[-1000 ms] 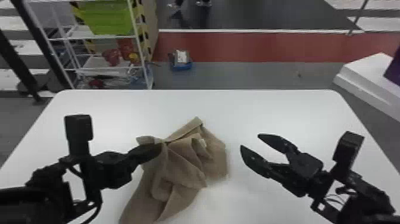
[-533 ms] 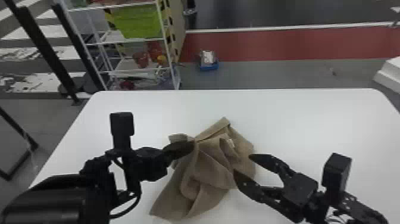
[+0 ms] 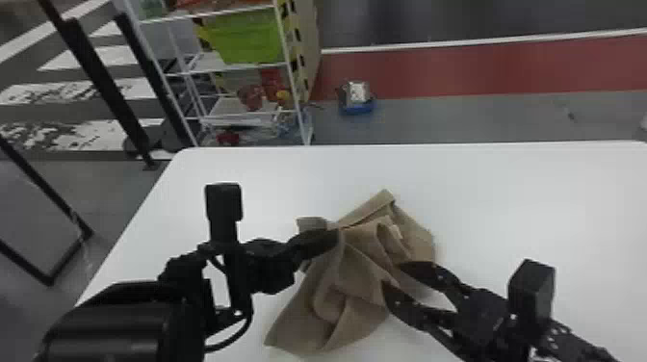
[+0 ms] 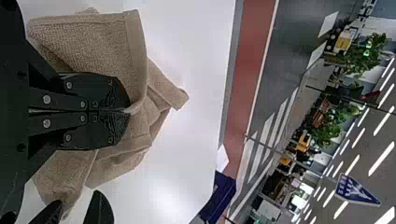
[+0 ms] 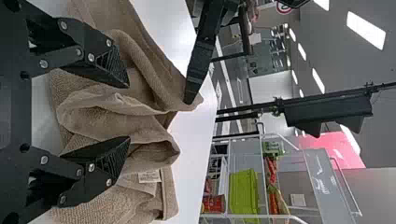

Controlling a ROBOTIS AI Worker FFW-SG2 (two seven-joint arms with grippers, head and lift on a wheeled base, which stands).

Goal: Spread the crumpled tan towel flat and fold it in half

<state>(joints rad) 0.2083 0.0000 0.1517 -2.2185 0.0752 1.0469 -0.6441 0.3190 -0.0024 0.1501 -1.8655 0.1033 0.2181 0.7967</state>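
Step in hand: spreading, judged to be at its initial stage. The crumpled tan terry towel (image 3: 354, 272) is located on the flat white tabletop (image 3: 505, 202), bunched into overlapping folds between the two arms. A raised part of the towel is clamped by the black left gripper (image 4: 129, 111), its two flat fingers pressed together. The black right gripper (image 5: 129, 112) is positioned at the side of the towel nearer the right arm, with its fingers parted and nothing gripped. A small white sewn-in label (image 5: 149, 177) is exposed among the folds.

Next move: a free edge or corner is to be secured by the right gripper, after which the fabric is to be drawn apart. Caution: if several layers are pinched together, the folds may be retained. Folding in half is to be deferred until flatness is obtained.
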